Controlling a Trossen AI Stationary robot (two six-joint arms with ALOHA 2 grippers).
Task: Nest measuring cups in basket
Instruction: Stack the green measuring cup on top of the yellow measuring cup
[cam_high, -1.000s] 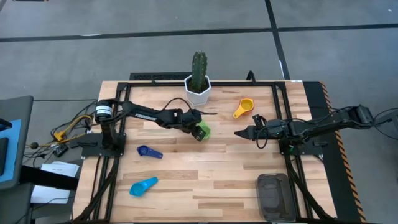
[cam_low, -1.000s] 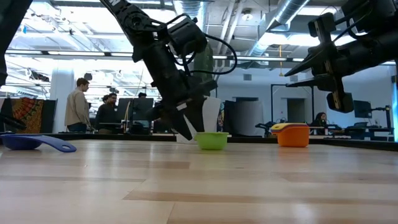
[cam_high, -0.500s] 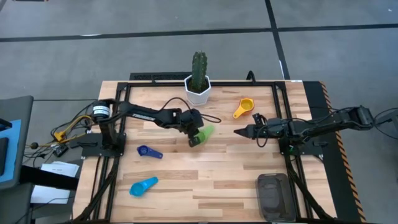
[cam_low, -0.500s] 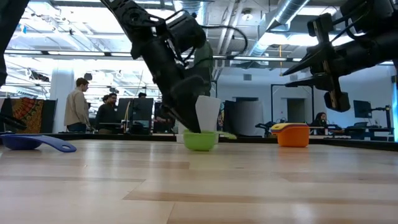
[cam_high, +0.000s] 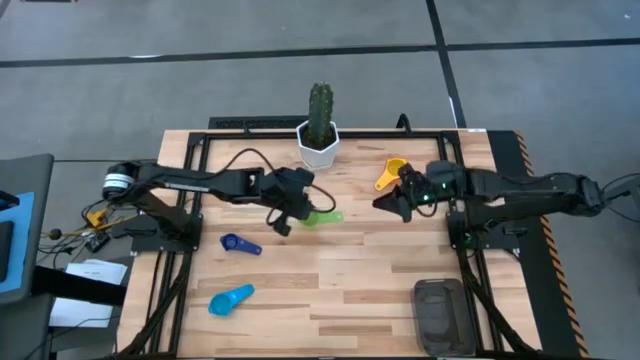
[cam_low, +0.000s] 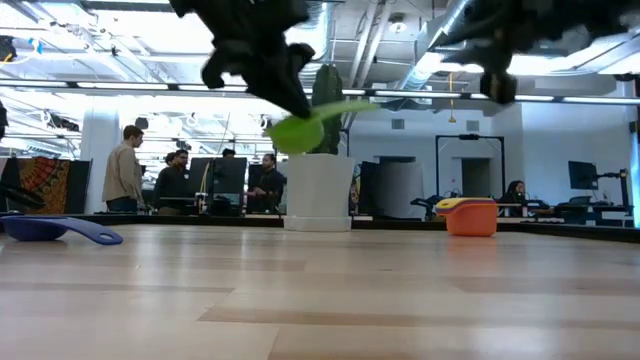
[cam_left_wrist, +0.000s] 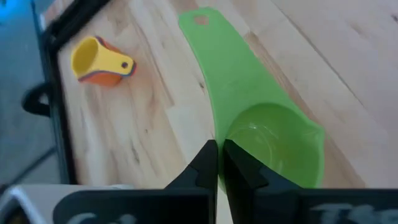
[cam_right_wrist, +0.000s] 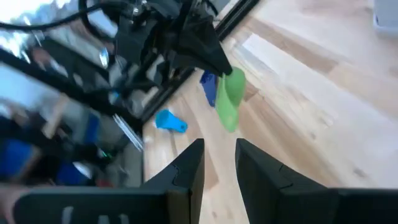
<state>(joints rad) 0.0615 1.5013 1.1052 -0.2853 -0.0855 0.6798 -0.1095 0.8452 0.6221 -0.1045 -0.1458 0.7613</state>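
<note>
Lifted clear off the wood, smooth plastic green cup (cam_high: 318, 217) rides pinched in left gripper (cam_high: 292, 214); right gripper (cam_high: 384, 203) hovers slightly parted.

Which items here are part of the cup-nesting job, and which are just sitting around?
Job items:
green cup, held off the table by the left gripper
yellow-and-orange cups
dark blue cup
light blue cup
basket

Bystanders:
white cactus pot
right gripper, open, empty

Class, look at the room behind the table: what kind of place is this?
Probably an open-plan lab or workshop office: exposed ceiling ducts, people standing at desks, and monitors behind the table.
</note>
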